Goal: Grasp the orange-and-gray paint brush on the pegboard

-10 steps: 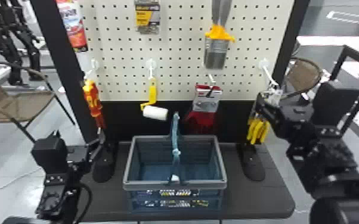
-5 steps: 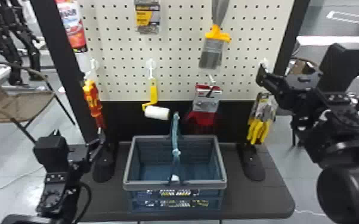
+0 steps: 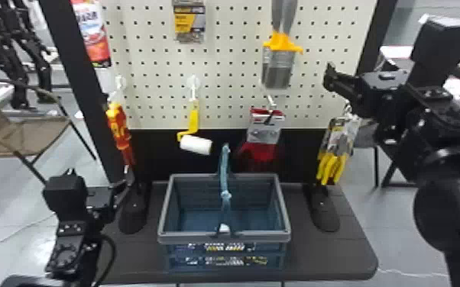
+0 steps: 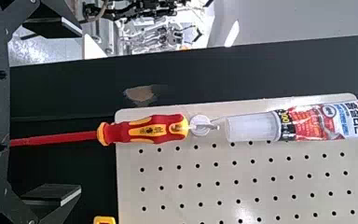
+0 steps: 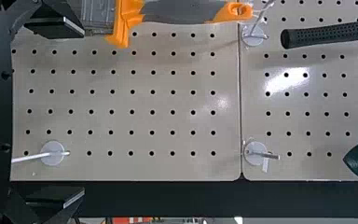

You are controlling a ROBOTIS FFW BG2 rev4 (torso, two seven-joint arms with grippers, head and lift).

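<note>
From the head: orange-and-gray paint brush [image 3: 279, 57] hanging high on the pegboard [image 3: 229, 76], bristles down, directly above the red gloves [image 3: 260, 147]. Right gripper [image 3: 329, 77] raised at about the brush's height, off to its right and apart from it, in front of the board's right edge above the yellow pliers [image 3: 333, 154]. Left gripper [image 3: 121, 187] parked low over the left end of the desk [image 3: 328, 255], beside the blue basket [image 3: 223, 229] and below the red-and-yellow screwdriver [image 3: 118, 128]. From the left wrist: fingers [image 4: 51, 25] spread wide and holding nothing, facing the screwdriver and a clear-nozzled tube [image 4: 307, 123] on the board's edge. From the right wrist: fingers [image 5: 51, 21] likewise spread apart and bare, pointed at plain perforated board. Brush close beside one finger, outside the gap and not touching either, with orange collar and gray handle running along the board.
</note>
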